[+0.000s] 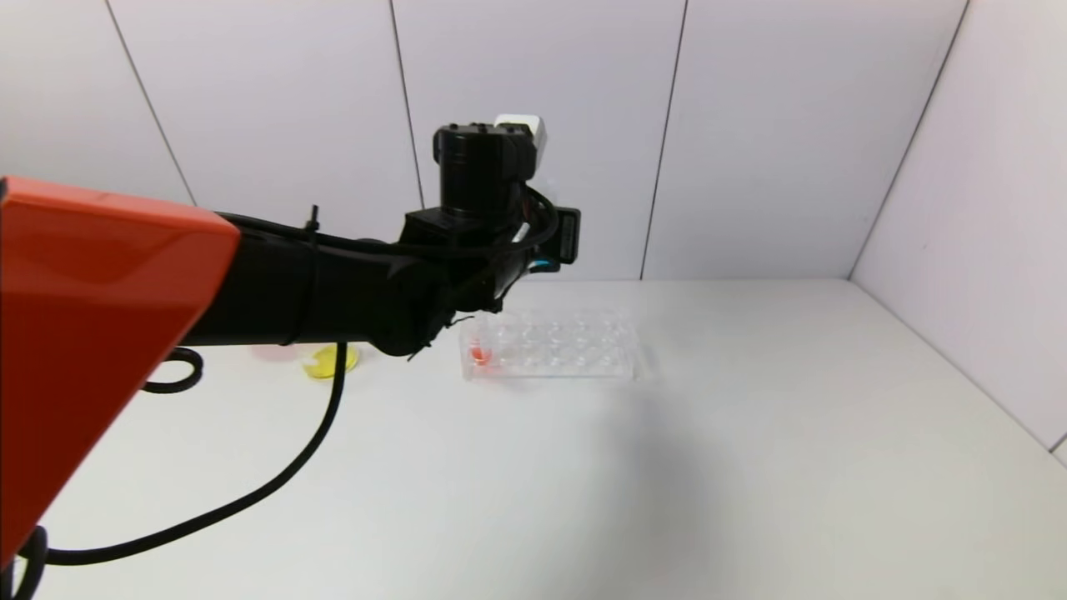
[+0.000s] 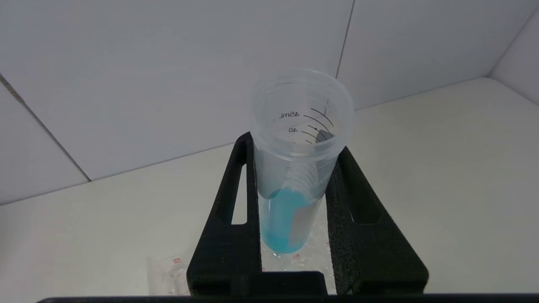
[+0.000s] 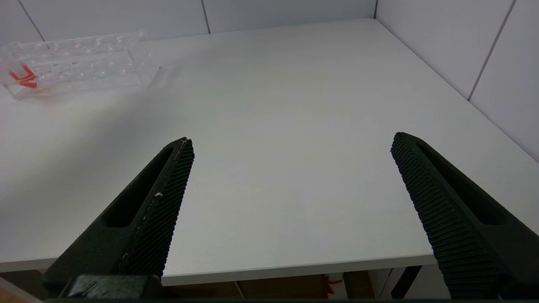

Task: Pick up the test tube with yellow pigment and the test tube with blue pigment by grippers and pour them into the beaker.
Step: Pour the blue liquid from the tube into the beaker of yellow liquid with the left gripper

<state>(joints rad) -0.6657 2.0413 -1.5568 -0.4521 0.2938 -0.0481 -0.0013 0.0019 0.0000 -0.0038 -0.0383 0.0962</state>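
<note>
White wall panels stood behind a white worktop [image 1: 750, 433]. In the head view, the left arm reached out over it, and its left gripper [image 1: 500, 283] hung above the clear tube rack [image 1: 550, 350]. A red tube [image 1: 481, 353] sat in the rack's left end. Further left, mostly hidden behind the arm, a bit of yellow [image 1: 329, 362] showed on the worktop, but I could not tell what it was. A black cable [image 1: 250, 492] trailed across the near side.

In the left wrist view, the left gripper [image 2: 294, 198] had its jaws clamped on the test tube with blue pigment [image 2: 294, 168]. The tube stood right between the two black fingers [image 2: 231, 219], touching both. Its open top poked out past the tips, and the blue liquid sat low down by the jaws. The tube was up in the air above the rack.

In the right wrist view, the right gripper [image 3: 290, 168] waited by the near edge of the worktop. Its jaws were wide apart with nothing between them. The rack [image 3: 80, 63] lay well away from it.
</note>
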